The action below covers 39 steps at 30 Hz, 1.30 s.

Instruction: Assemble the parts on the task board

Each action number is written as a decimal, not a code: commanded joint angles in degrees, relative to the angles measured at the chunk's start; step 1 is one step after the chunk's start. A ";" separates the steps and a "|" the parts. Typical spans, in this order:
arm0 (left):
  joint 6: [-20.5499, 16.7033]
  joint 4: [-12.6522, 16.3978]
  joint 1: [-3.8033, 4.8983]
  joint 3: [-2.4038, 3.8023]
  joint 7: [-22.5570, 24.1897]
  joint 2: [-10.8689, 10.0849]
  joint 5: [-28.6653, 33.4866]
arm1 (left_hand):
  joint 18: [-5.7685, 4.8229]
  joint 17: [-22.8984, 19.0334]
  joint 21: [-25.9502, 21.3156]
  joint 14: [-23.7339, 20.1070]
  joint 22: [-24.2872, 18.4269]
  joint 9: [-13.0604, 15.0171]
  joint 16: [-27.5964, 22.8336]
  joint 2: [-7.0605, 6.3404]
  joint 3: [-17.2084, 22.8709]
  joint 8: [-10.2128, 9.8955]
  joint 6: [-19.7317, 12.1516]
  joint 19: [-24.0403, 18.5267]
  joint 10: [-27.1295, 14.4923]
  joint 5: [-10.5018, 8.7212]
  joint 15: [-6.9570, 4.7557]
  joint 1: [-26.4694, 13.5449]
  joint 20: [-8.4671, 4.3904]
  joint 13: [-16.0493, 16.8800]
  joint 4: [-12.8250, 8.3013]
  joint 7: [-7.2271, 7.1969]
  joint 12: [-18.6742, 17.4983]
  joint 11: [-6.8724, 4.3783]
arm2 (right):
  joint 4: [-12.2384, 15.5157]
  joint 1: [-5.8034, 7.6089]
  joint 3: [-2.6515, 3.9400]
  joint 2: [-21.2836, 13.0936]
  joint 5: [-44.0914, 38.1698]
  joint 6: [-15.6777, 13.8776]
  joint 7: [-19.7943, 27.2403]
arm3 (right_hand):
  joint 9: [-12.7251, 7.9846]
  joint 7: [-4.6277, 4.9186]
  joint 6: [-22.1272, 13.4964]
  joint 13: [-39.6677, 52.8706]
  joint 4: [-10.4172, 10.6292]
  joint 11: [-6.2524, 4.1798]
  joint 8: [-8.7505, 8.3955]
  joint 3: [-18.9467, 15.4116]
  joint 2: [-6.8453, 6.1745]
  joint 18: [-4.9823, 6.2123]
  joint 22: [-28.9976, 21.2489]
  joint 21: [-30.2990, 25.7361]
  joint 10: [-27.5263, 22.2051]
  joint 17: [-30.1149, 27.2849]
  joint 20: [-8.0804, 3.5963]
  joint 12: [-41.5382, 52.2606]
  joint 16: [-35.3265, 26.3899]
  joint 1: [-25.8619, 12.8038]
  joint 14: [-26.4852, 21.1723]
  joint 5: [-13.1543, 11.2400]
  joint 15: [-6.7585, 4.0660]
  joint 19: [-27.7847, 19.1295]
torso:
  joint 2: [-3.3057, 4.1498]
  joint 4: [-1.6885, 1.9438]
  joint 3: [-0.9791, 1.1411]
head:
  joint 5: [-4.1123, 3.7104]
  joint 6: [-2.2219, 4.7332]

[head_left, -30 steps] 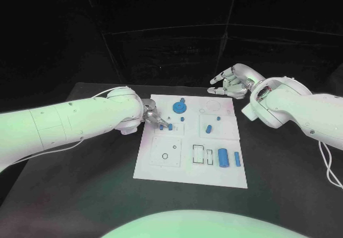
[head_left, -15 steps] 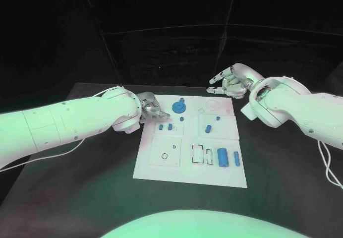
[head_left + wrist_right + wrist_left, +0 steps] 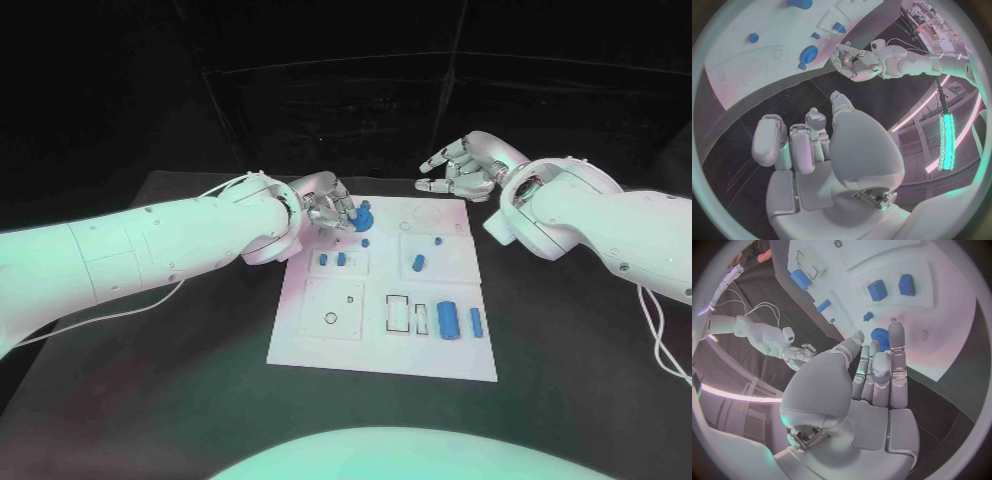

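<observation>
Two white arms reach over the black desk (image 3: 173, 360), one from each side of the white task board (image 3: 329, 340).

1. Left arm: it enters from the left edge of the head view and crosses to the board's far left corner. The left hand (image 3: 326, 208) hangs over that corner, just beside the blue gear-shaped part (image 3: 361, 216). In the left wrist view the left hand (image 3: 873, 385) shows its fingers extended side by side, pointing toward the same blue gear-shaped part (image 3: 881, 336). Nothing is seen between the fingers; whether a fingertip touches the part cannot be told.

2. Task board: it lies flat in the middle of the desk. In front of the gear-shaped part's near side sit two small blue blocks (image 3: 332, 259) side by side in a marked square. A short blue peg (image 3: 418, 263) lies in the neighbouring square to the right. Toward the near right edge a large blue cylinder (image 3: 450, 319) lies beside a thin blue bar (image 3: 476, 321).

3. Right arm: it enters from the right edge and bends back toward the board's far right corner. The right hand (image 3: 464, 166) is raised beyond the board's far edge, off the board, fingers loosely curled and apart, holding nothing. The right wrist view shows the right hand (image 3: 811, 150) above bare desk, clear of the board.
</observation>
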 commanded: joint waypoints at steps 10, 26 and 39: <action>7.12 -3.67 0.07 -0.85 6.64 4.43 -17.90 | 0.35 4.88 2.54 5.08 1.79 -6.50 6.41 -3.51 -3.42 -5.17 2.58 5.04 -0.42 -0.18 -0.29 -1.06 -0.39 -9.09 0.70 -0.73 -7.96 0.13 | -0.08 0.11 0.03 0.41 0.30 0.34 0.59 | -0.03 0.09 0.47 -0.09 0.10 -0.15 0.23 -0.29 0.51 -0.08 -0.08 -0.27 -0.41 3.75 -0.07 -0.01 -0.36 -0.29 3.57 0.33 -0.42 -0.23 | 0.03 0.08 0.00 | -0.56 0.29; 9.74 -8.11 0.06 -1.30 5.60 8.30 -23.37 | -1.47 8.82 13.10 8.71 10.75 -9.87 10.73 -2.07 -4.20 -7.58 5.91 11.13 3.79 -0.19 -0.96 0.47 -1.18 -13.76 0.80 -1.18 -11.05 -0.38 | -0.16 0.11 0.03 0.70 0.30 0.36 0.63 | -0.03 0.09 0.47 -0.09 0.10 -0.15 0.23 -0.29 0.51 -0.08 -0.08 -0.27 -0.41 3.75 -0.07 -0.01 -0.36 -0.29 3.57 0.33 -0.42 -0.23 | -0.01 0.11 -0.04 | -0.79 0.28; 10.04 -10.85 0.01 -1.33 6.52 10.04 -23.79 | -1.89 8.10 15.51 9.08 13.00 -11.11 10.74 -0.94 -2.62 -8.50 7.29 12.27 5.39 -0.18 -1.11 1.39 -1.35 -15.81 0.65 -1.36 -12.83 -0.45 | -0.19 0.11 0.03 0.80 0.30 0.28 0.67 | -0.03 0.09 0.47 -0.09 0.10 -0.15 0.23 -0.29 0.51 -0.08 -0.08 -0.27 -0.41 3.75 -0.07 -0.01 -0.36 -0.29 3.57 0.33 -0.42 -0.23 | 0.02 0.11 -0.03 | -0.99 0.28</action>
